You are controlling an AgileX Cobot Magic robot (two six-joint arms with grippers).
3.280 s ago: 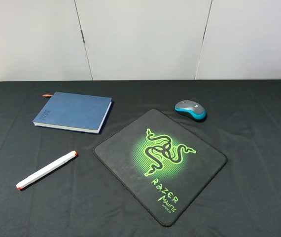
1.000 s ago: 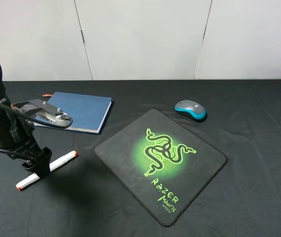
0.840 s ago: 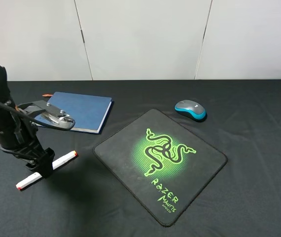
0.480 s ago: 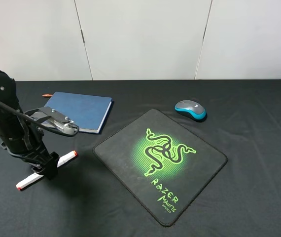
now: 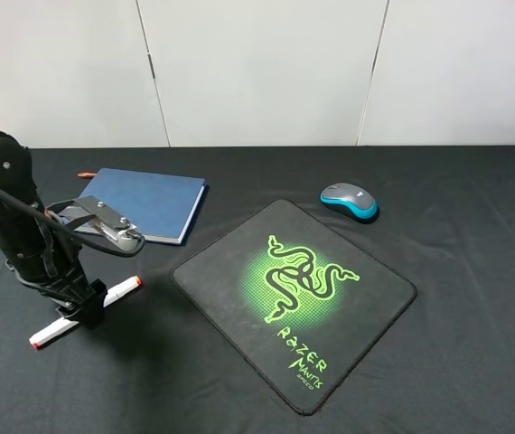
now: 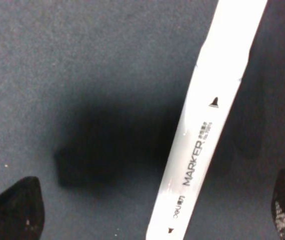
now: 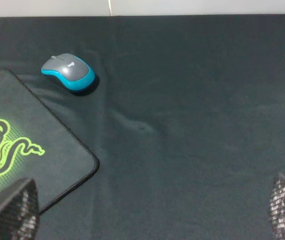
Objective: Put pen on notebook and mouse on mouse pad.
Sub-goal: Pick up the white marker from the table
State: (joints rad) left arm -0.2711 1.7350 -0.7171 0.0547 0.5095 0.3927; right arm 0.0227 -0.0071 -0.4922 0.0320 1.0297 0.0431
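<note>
The slim white marker pen (image 5: 118, 290) with small orange-red tips lies flat on the black tablecloth (image 5: 474, 271) at the near left of the table, slanting from near left to far right, well apart from the blue hardcover notebook (image 5: 140, 204) behind it and not on it. The left gripper (image 5: 84, 309) stands down over the middle of the pen; in the left wrist view its two dark fingertips (image 6: 13, 209) sit wide apart at either side of the picture, with the pen (image 6: 207, 125), printed "MARKER" in black, on the cloth between them and nearer one finger, touched by neither as far as can be seen. The black left arm (image 5: 12, 217) rises from the gripper at the left edge of the high view, and its grey wrist part crosses in front of the notebook's near left corner. The notebook lies flat, with white page edges on its near side and an orange-brown ribbon tab at its far left corner. To the right of the pen, the large black mouse pad (image 5: 221, 271) with the bright green snake logo lies turned like a diamond. The small grey and blue mouse (image 5: 349, 200) rests on the cloth just beyond the pad's far right edge, off the pad. The right wrist view shows the mouse (image 7: 68, 71), a corner of the pad (image 7: 45, 167), and the right gripper (image 7: 147, 210) spread wide over bare cloth, holding nothing. White wall panels (image 5: 257, 72) stand behind the table.
</note>
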